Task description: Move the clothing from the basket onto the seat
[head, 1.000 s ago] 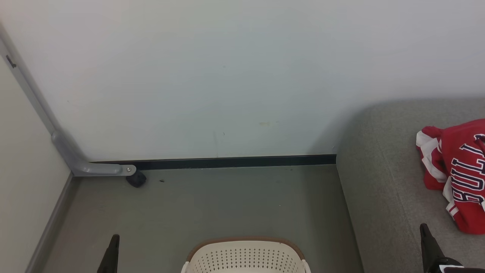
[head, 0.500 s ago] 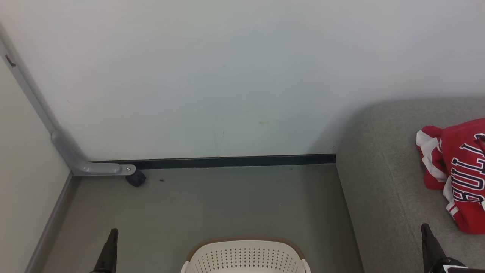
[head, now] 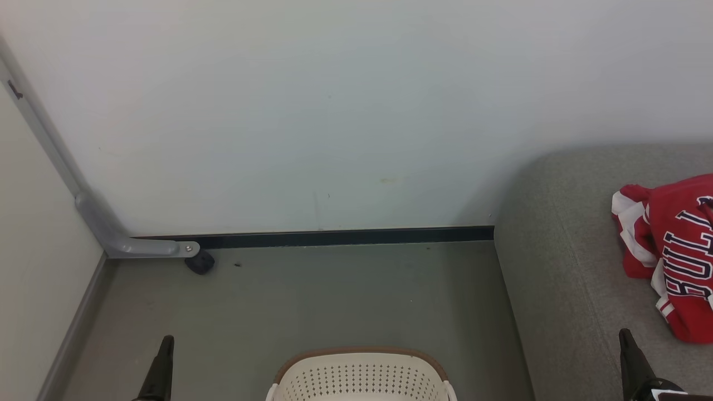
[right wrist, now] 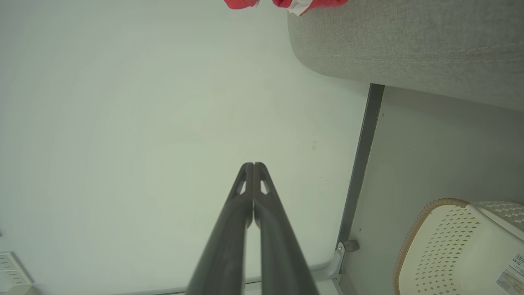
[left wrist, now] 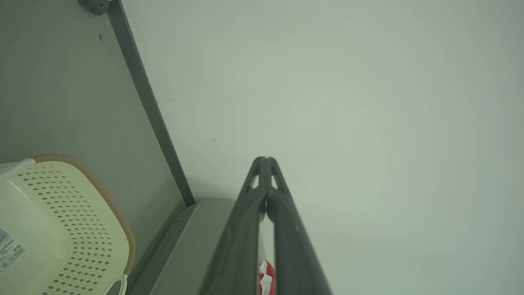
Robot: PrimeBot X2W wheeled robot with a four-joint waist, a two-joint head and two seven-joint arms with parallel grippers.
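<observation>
Clothing (head: 674, 250) on the seat (head: 562, 278) looks soft, light and limp; we'd pinch a bunched fold. Our left gripper (left wrist: 265, 159) and right gripper (right wrist: 254, 164) sit clenched, empty.

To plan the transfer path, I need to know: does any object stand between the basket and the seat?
Nothing visible does. The basket stands on the floor to the left of the seat, with floor alone between them. Red clothing lies on the seat already.
</observation>
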